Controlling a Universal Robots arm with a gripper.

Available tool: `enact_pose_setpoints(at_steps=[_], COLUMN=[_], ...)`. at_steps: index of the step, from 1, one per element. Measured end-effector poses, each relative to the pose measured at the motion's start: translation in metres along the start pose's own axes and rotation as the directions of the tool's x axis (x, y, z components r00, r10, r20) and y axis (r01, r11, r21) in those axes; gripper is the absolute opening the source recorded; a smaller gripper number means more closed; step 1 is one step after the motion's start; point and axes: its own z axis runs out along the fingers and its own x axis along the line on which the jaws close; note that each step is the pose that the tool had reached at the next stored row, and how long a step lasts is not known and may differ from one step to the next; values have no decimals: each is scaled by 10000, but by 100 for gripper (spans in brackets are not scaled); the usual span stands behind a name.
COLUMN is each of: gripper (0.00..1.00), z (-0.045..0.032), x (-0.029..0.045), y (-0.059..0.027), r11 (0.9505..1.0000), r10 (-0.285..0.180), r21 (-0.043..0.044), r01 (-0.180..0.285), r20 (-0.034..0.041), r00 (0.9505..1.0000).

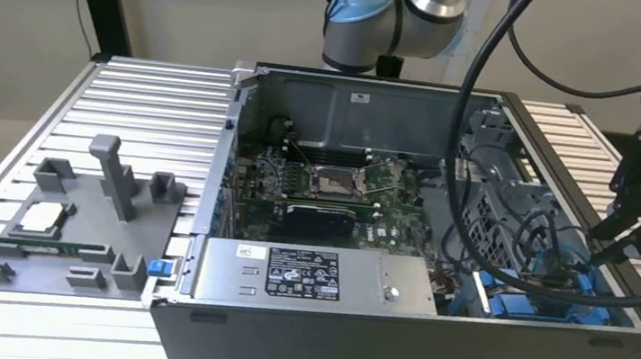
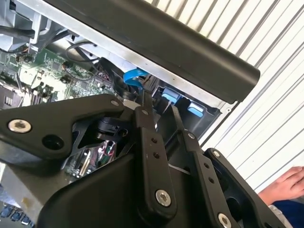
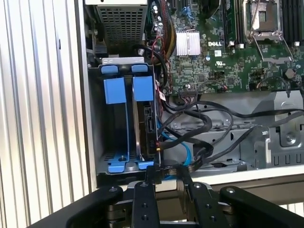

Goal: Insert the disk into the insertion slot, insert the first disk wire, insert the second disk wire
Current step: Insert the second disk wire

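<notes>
You see the open black-and-grey metal computer case lying on the ribbed aluminium tabletop. In the exterior view the flat grey plastic tray of pegs and holders sits at 9 o'clock from the case, just beside its wall. Inside, the green motherboard takes the centre. The grey box with a black-and-white sticker lies at 6 o'clock from it. The insertion slot, a grey metal bay with bright blue plastic rails and tabs, is at 4 o'clock in the case. Note the flat disk in its bright blue plastic frame: the first wrist view shows it edge-on, standing inside that bay against one blue rail, with its connector edge facing the loose wiring. Black round cables and a thin blue flat cable loop just beside that edge; you cannot tell whether either is plugged in. The black hand hangs over the case rim at 3 o'clock in the exterior view, tip close to the bay's end and those cables. It grips nothing. A person's hand shows near the tabletop in the second wrist view.
</notes>
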Motion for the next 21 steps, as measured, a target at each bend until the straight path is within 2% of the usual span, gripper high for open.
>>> enact_pose_setpoints(at_steps=[4,8,21], gripper=[100,100,100], z=[1,-4,-8], x=[14,37,63], y=[-54,-111,-123], r11=[9998,9995,9994], r10=[20,36,-34], r21=[-193,-308,-342], r01=[-19,-32,37], r20=[89,111,105], r00=[10000,9999,9999])
